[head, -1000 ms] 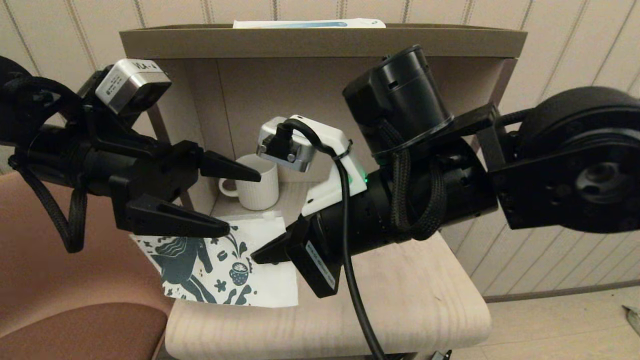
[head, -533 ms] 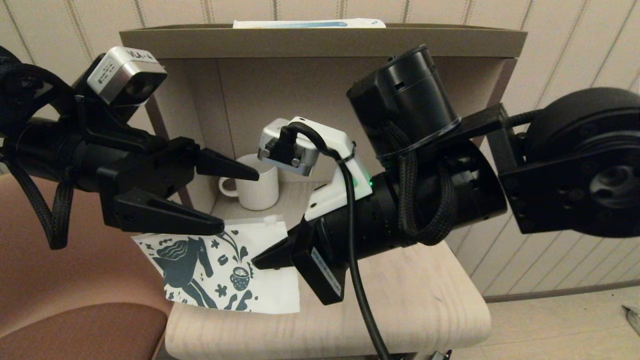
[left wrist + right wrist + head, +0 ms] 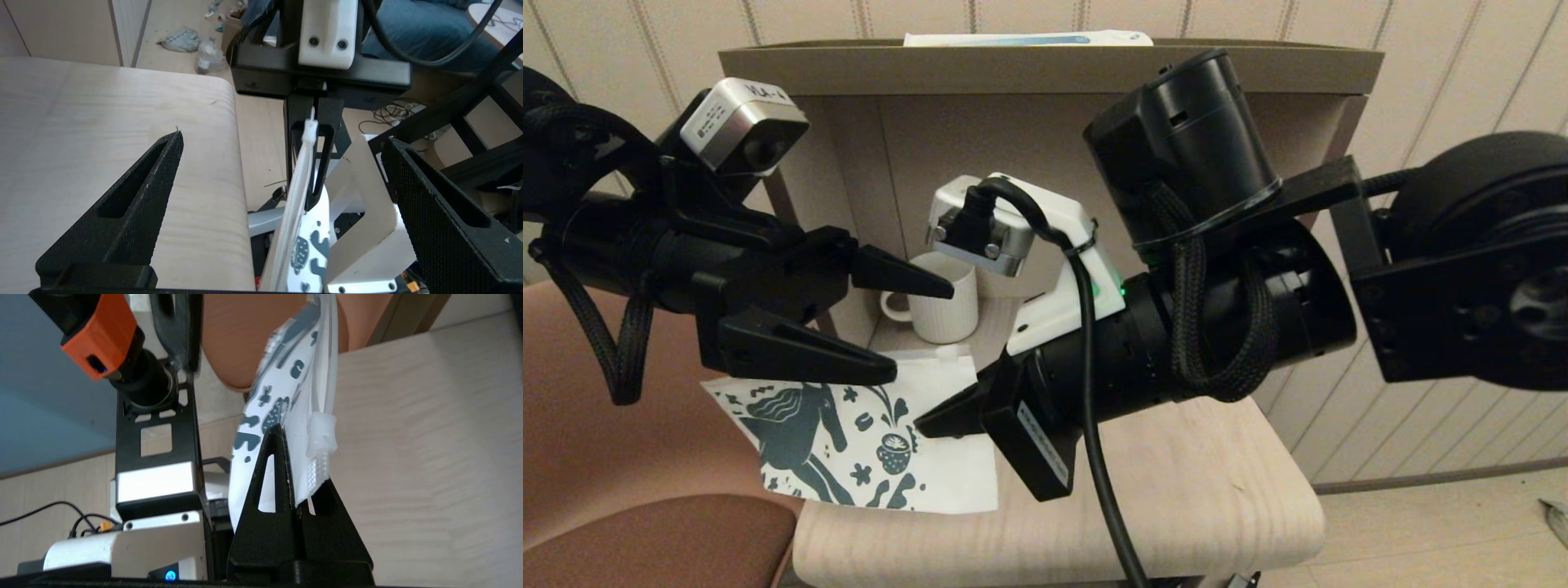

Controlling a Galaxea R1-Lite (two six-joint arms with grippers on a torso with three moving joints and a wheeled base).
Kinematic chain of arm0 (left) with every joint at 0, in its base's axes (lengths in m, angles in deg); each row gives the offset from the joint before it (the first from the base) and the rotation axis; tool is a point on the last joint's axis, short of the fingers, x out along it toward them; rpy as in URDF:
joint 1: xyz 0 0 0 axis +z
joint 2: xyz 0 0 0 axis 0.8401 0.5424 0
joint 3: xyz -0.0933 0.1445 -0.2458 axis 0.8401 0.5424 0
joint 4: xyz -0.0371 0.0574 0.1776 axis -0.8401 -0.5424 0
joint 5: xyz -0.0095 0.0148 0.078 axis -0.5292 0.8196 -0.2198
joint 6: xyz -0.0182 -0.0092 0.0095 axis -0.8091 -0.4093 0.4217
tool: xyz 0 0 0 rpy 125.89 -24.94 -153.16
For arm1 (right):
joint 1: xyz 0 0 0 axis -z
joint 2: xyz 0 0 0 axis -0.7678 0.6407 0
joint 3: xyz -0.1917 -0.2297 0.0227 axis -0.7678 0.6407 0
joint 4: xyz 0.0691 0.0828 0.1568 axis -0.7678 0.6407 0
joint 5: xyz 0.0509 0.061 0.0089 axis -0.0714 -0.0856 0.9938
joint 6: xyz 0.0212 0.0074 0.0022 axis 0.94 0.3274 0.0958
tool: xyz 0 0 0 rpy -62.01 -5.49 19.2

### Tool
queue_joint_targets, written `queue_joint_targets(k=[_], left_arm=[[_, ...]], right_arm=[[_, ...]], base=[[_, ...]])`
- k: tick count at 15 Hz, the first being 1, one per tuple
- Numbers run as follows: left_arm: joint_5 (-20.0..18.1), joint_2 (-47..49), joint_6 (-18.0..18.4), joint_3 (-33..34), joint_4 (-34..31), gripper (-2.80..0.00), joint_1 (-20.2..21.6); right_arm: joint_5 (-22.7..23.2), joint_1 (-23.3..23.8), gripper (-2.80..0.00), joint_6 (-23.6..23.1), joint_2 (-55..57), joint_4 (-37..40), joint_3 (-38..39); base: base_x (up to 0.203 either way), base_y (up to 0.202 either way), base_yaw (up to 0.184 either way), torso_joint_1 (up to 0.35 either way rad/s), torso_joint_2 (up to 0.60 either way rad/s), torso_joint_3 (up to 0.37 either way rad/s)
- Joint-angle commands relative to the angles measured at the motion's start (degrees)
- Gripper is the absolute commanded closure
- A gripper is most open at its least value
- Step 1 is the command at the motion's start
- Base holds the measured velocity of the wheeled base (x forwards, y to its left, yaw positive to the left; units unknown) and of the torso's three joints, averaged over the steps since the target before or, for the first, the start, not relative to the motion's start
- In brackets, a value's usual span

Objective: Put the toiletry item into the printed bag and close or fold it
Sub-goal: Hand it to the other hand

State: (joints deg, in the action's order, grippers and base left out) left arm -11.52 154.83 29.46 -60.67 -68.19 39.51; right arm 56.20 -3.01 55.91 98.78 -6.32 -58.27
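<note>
The printed bag, white with a dark teal horse, is held up off the table. Its left part hangs past the table's left edge. My right gripper is shut on the bag's right part, just below the zip edge and its small white slider. In the right wrist view the gripper pinches the bag edge-on. My left gripper is open beside the bag's top edge, touching nothing. The left wrist view shows that gripper spread wide, with the bag between its fingers but apart from them. The toiletry item is out of view.
A white ribbed mug stands at the back under the brown shelf. A long white-and-blue box lies on top of the shelf. The pale wooden table stretches to the right. A brown chair sits to the left.
My right gripper has carried the bag to the left, further past the table's edge. The left gripper has shifted slightly and stays open.
</note>
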Motion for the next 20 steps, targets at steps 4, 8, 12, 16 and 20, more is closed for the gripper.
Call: queue_joint_targets(k=[4,8,12,16,20], left_arm=[[-1.29,0.28,0.27,-0.44,-0.70,-2.80,-0.09],[-2.84,0.28,0.27,-0.69,-0.87,-2.80,-0.03],[-2.70,0.37,0.44,-0.50,-0.78,-2.80,-0.06],[-2.23,0.43,0.80,0.01,-0.25,-2.80,-0.03],[-2.22,0.49,0.98,0.01,-0.43,-2.80,-0.03]], right_arm=[[-0.17,-1.24,0.00,1.22,1.03,0.18,-2.28],[-1.11,-1.94,0.00,2.49,1.65,0.10,-3.68],[-2.47,-1.94,0.00,2.53,1.41,0.31,-3.60],[-2.55,-1.86,0.00,2.53,1.12,0.88,-3.86],[-2.64,-1.82,0.00,2.53,1.21,0.88,-4.13]], base=[[0.000,0.000,0.000,0.000,0.00,0.000],[0.000,0.000,0.000,0.000,0.00,0.000],[0.000,0.000,0.000,0.000,0.00,0.000],[0.000,0.000,0.000,0.000,0.00,0.000],[0.000,0.000,0.000,0.000,0.00,0.000]])
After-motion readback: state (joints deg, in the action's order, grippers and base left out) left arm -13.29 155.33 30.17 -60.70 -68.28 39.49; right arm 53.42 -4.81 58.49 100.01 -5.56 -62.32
